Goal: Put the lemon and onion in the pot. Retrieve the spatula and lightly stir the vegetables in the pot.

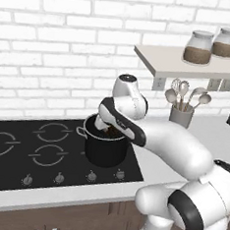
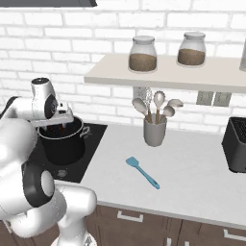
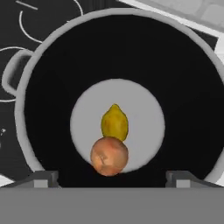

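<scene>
The black pot (image 1: 104, 153) with a silvery rim (image 3: 26, 87) stands on the front right burner of the cooktop (image 1: 15, 152). On its grey bottom lie the yellow lemon (image 3: 114, 122) and the brownish onion (image 3: 109, 156), touching each other. My gripper (image 3: 111, 178) hangs just over the pot's mouth (image 1: 106, 128) and looks straight down into it. Its fingertips (image 3: 43, 177) stand wide apart, open, gripping nothing. From the right, the gripper (image 2: 57, 127) dips toward the pot (image 2: 65, 149). The teal spatula (image 2: 142, 173) lies flat on the counter to the pot's right.
A grey utensil cup (image 2: 154, 130) with spoons and a whisk stands at the back of the counter, also visible from the left (image 1: 181, 115). A dark toaster (image 2: 236, 144) sits at the far right. A shelf (image 2: 163, 77) with two jars hangs above.
</scene>
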